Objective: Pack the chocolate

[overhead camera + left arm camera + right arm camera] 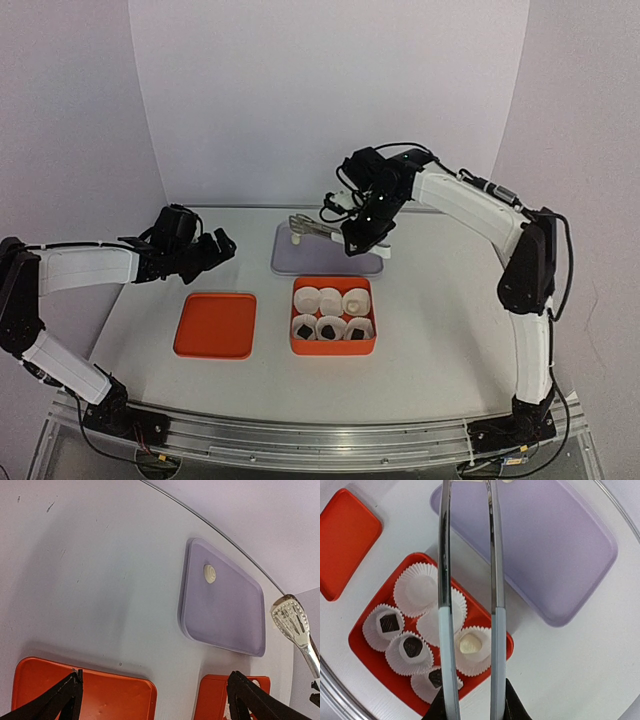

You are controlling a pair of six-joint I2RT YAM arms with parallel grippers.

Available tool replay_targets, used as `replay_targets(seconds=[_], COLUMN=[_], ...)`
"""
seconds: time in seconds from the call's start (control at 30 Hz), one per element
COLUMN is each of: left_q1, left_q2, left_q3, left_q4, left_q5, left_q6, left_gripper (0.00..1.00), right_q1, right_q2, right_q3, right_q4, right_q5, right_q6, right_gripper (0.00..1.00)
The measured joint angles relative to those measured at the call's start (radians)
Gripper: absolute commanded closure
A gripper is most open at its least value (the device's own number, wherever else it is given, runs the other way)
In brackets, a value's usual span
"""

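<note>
Tongs [444, 570] are clamped at the handle end in your right gripper [362, 230]. The two blades stand slightly apart, with a cream chocolate between them. Your left gripper [215, 246] hangs wide open, with nothing in it, over the left side of the worktop [440, 330], just past the far edge of the lid [215, 325].

Step in hand, as I read it: carry the cream chocolate in the tongs to the orange box; another lies loose near the far-left corner of the purple tray [225, 610]. The tong tips hover close to it by the tray's far edge, and the left wrist view shows them not touching it.

To do it well, keep one blade on either side of the held lump. Squeeze gently, since it is small and could squirt out or roll. Carry it to the orange box [333, 351].

The box holds six paper cups [307, 298]. The near row has three dark chocolates [328, 328], and the far-right cup has another cream chocolate [470, 644]. I can't tell which other far cup is free, so check before you drop.

The loose chocolate is a round button, swirl face up, with no long axis I can make out, so any approach angle should work. The long axis of the tongs runs along the tray's far edge, tips toward its left end.
</note>
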Motion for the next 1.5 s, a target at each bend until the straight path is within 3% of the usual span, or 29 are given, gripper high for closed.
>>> replay_targets(seconds=[0.3,0.57,1.07,1.5], left_q1=[0.000,0.000,0.000,0.000], left_q2=[0.029,0.080,0.165,0.177], left_q3=[0.003,0.030,0.147,0.166], left_q4=[0.017,0.014,-0.007,-0.010], left_q5=[0.001,0.006,-0.008,0.001], left_q6=[0.000,-0.015,0.004,0.042], left_gripper=[0.00,0.00,0.00,0.00], right_q1=[0.031,0.100,0.252,0.304], right_q2=[-0.358,-0.500,-0.446,-0.385], right_q3=[-0.440,-0.635,-0.707,-0.707], right_q4=[0.020,0.043,0.148,0.164], right_q5=[0.003,0.005,0.143,0.170], right_q6=[0.125,0.291,0.585,0.695], right_gripper=[0.93,0.93,0.93,0.93])
